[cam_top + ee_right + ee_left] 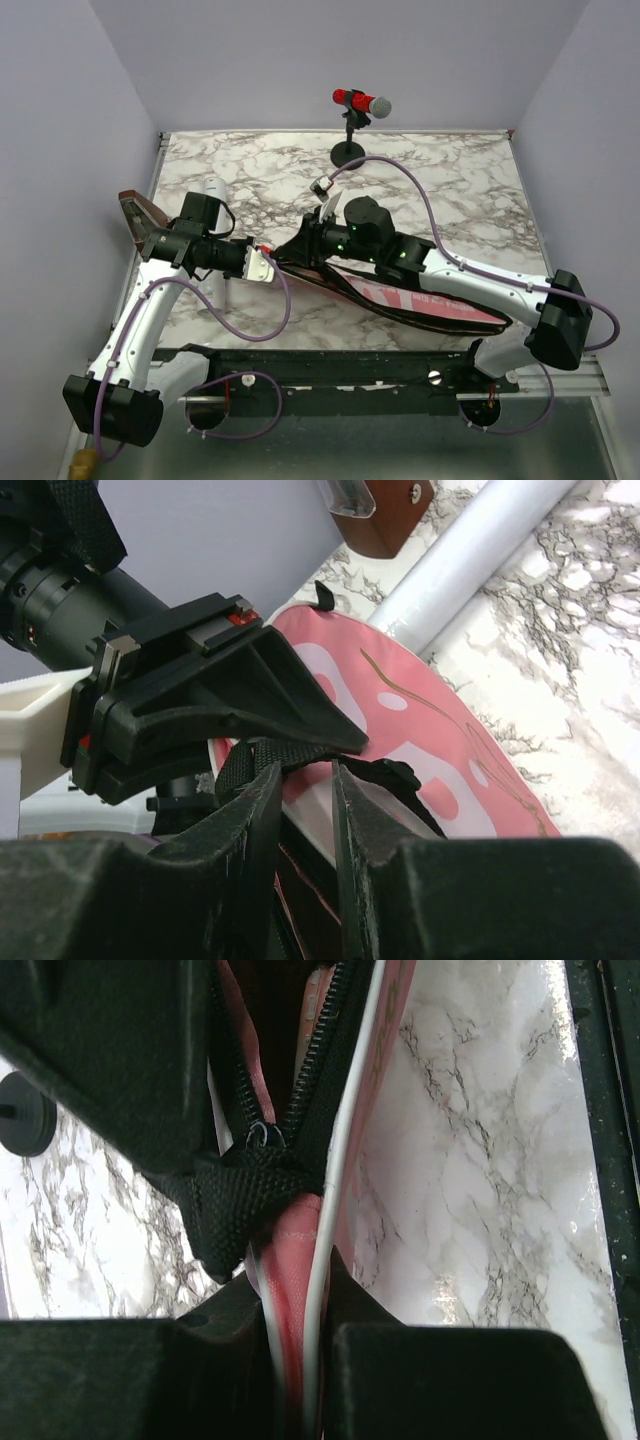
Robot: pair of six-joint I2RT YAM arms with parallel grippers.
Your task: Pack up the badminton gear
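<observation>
The long pink bag [440, 303] slants over the marble table, its left end held up off it, with its black strap [300, 750] at the near end. My left gripper [266, 266] [300, 1272] is shut on the bag's [290, 1255] pink end fabric and its white piping, just below the zipper pull [264, 1136]; above the pull the zipper teeth spread apart. My right gripper [304, 244] [305, 770] sits right beside it at the bag's [430, 730] mouth. Its fingers stand a little apart, with the strap and the bag's edge at their tips; whether they pinch anything is unclear. Behind the left arm lies the white tube [214, 192] [470, 560].
A red microphone [358, 101] on a black stand is at the back of the table [460, 190]. A small brown wedge-shaped box [140, 212] [385, 525] sits at the left edge. A purple cable loops over the table behind the right arm.
</observation>
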